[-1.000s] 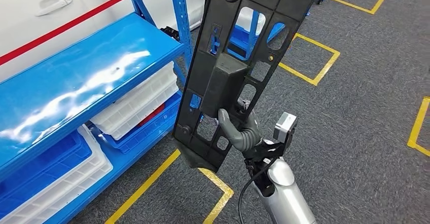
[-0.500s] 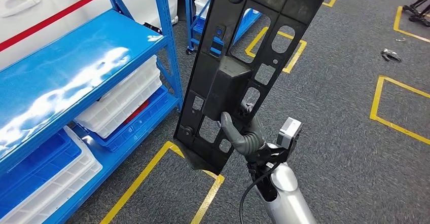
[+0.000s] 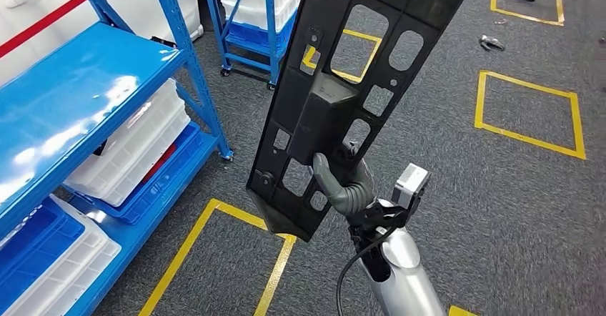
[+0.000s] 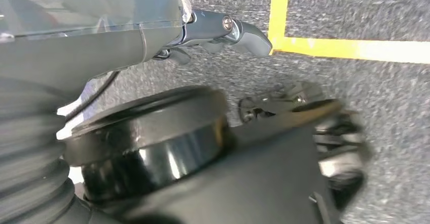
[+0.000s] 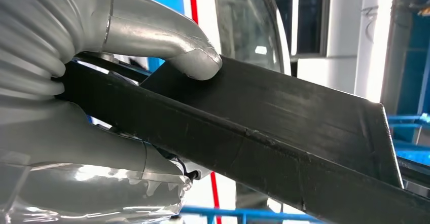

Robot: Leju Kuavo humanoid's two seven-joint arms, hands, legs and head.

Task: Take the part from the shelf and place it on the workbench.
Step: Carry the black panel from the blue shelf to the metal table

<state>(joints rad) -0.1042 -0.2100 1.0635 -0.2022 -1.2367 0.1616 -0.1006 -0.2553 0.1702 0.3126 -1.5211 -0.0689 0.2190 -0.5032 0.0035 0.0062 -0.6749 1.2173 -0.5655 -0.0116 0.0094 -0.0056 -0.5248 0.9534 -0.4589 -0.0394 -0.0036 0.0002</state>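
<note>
- The right hand [image 3: 345,187] grips the black plastic part [image 3: 357,80] near its lower end, thumb pressed on the front face and fingers wrapped behind around the long edge.
- In the right wrist view the same hand [image 5: 76,97] is clamped on the part [image 5: 284,133], the grey thumb lying flat on its dark face.
- The part is held in the air, tilted so that its top leans toward 1 o'clock in the head view; its lower end hangs over the grey carpet [image 3: 464,209], above a yellow floor outline [image 3: 214,259] at 6 o'clock.
- It is a long flat panel with many rectangular openings and 1 raised box-shaped block in the middle.
- The blue shelf [image 3: 78,94] stands at 9 o'clock, well apart from the part, with white bins [image 3: 132,148] and blue bins [image 3: 32,252] on its lower levels.
- A 2nd blue rack [image 3: 250,16] with a white bin stands at 11 o'clock.
- More yellow squares [image 3: 529,109] mark the carpet at 2 o'clock.
- The left hand [image 4: 223,29] hangs over the carpet beside a yellow line [image 4: 350,46]; its fingers look empty, but the blurred view leaves it unclear whether they are spread or curled.
</note>
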